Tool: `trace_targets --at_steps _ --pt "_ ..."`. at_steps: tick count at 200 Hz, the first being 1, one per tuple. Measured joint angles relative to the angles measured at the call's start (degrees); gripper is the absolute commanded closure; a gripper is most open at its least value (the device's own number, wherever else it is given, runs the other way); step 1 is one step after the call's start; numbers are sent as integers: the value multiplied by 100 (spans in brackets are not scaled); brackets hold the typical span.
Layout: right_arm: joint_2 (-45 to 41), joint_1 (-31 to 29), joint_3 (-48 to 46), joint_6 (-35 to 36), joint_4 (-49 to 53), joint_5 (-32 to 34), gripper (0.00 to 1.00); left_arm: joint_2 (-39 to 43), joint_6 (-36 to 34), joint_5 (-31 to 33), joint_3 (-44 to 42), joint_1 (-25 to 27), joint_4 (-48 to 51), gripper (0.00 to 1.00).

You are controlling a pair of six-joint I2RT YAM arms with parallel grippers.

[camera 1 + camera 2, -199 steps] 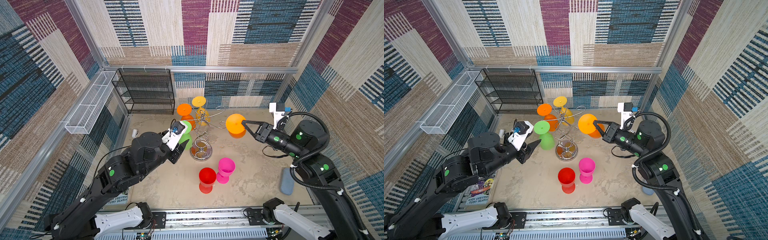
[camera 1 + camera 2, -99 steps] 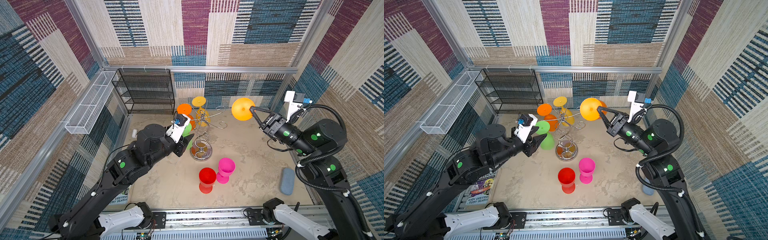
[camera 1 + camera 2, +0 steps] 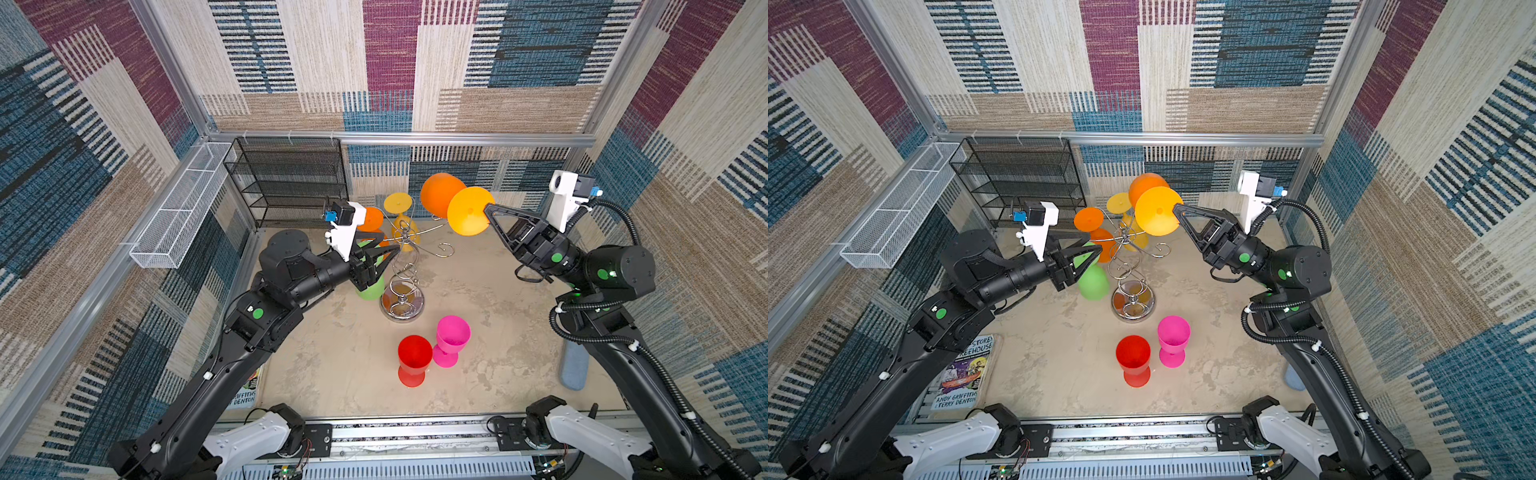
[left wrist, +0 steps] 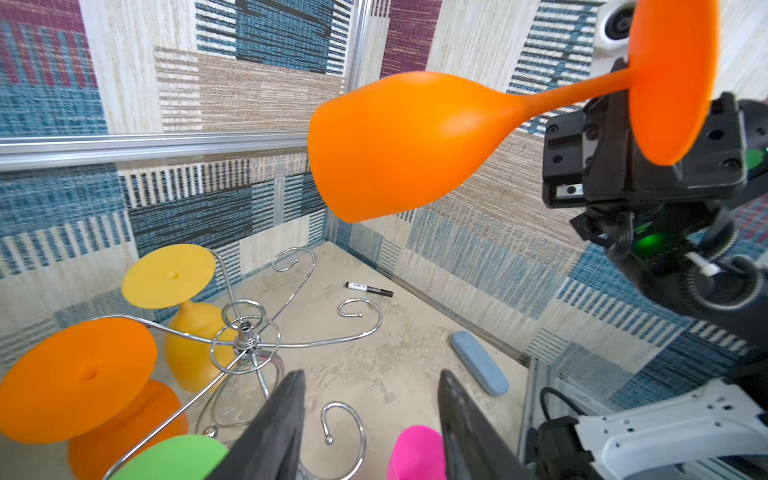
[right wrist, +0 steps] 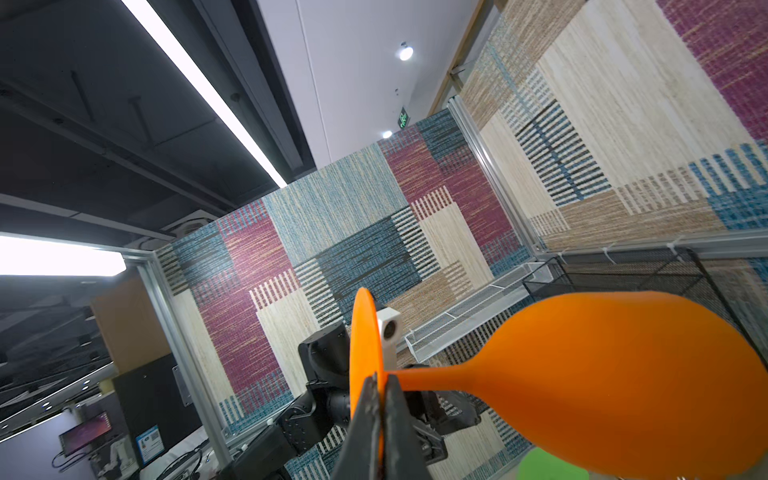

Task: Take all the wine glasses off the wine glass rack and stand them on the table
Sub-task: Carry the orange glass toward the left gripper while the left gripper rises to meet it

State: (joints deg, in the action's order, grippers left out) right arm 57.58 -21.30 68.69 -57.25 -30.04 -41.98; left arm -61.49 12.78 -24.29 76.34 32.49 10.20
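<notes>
The chrome wine glass rack (image 3: 401,301) (image 3: 1133,303) (image 4: 245,336) stands mid-table. My right gripper (image 3: 487,210) (image 3: 1177,208) (image 5: 381,376) is shut on the foot disc of an orange wine glass (image 3: 440,195) (image 3: 1144,187) (image 4: 395,145) (image 5: 602,374). The glass lies sideways in the air, above and to the right of the rack, clear of its arms. My left gripper (image 3: 388,243) (image 3: 1094,243) (image 4: 372,376) is open and empty at the rack's left side, level with its top. It is just above a green glass (image 3: 371,286) (image 3: 1093,282) that hangs there.
A yellow glass (image 3: 401,208) and another orange glass (image 3: 371,218) hang on the rack. A red glass (image 3: 414,361) and a pink glass (image 3: 452,338) stand in front. A black mesh shelf (image 3: 291,178), white mesh basket (image 3: 178,208), blue-grey case (image 3: 575,370) and marker (image 4: 369,289) lie around.
My right gripper has carried the orange glass higher up. My left arm has risen and moved in toward the rack's top.
</notes>
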Motion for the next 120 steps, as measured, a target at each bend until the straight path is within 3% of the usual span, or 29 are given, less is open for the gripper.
trace_targets --at_steps 52,120 --pt "332 0 -446 -953 -1580 -304 100 -490 1858 -1543 -859 -1119 -2551 45" --pt "654 -39 -837 -1727 -2844 -365 100 -1357 3600 -2898 -841 -1314 -5115 44"
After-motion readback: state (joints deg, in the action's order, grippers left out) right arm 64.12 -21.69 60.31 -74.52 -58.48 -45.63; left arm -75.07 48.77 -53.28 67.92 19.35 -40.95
